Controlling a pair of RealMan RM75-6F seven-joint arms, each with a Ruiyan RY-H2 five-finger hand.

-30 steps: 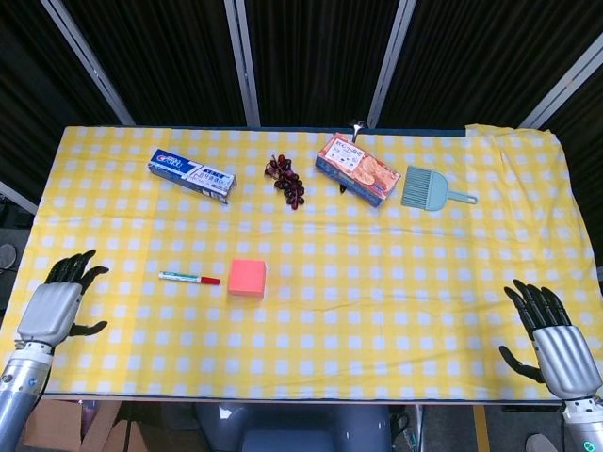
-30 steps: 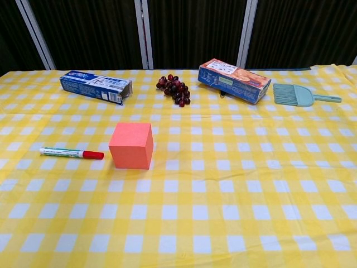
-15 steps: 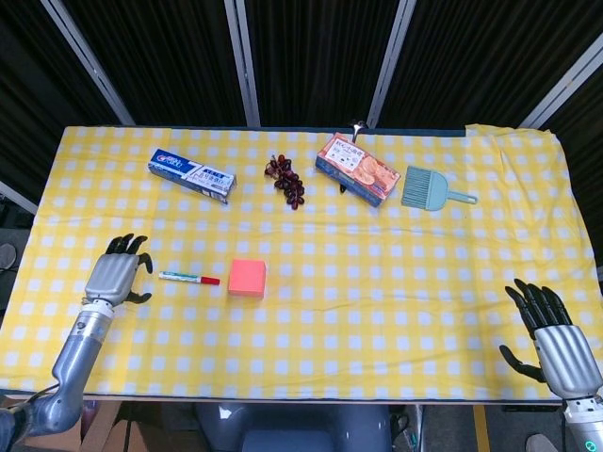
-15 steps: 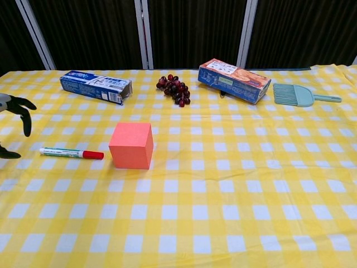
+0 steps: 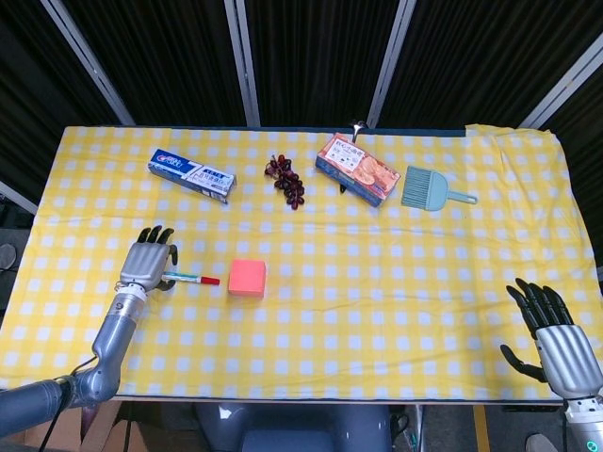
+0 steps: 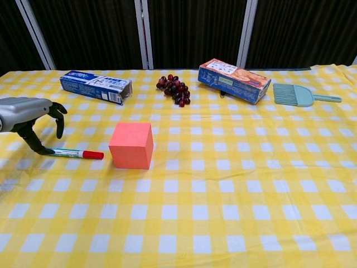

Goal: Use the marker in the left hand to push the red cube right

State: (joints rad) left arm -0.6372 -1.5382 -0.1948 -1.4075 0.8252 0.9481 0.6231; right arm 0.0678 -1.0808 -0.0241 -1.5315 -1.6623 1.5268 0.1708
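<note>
Our left hand (image 5: pixel 145 265) hovers over the white end of the slim white marker with a red cap (image 6: pixel 77 153), near the left edge of the worktop; the fingers (image 6: pixel 58 119) are spread and curved, one tip (image 6: pixel 41 146) comes down to the marker's end, and nothing is held yet. The marker lies flat with the red cap pointing toward the red cube (image 6: pixel 131 145), just beside it but apart from it; the cube stands a little left of the middle of the yellow checked tablecloth (image 5: pixel 396 301).

We judge that the step in hand is the grasp; to do it well we should pinch the white barrel firmly and leave the capped end free, so that it can meet the cube's left face low and square; a high or oblique contact could turn or tip the cube.

The path to the right of the cube looks free. Along the far edge lie a blue toothpaste box (image 5: pixel 189 175), a bunch of dark grapes (image 5: pixel 286 180), an orange biscuit box (image 5: pixel 357 169) and a pale green brush (image 5: pixel 431 187), all well apart from the cube. Our right hand (image 5: pixel 556 341) waits at the near right corner, fingers spread, holding nothing.
</note>
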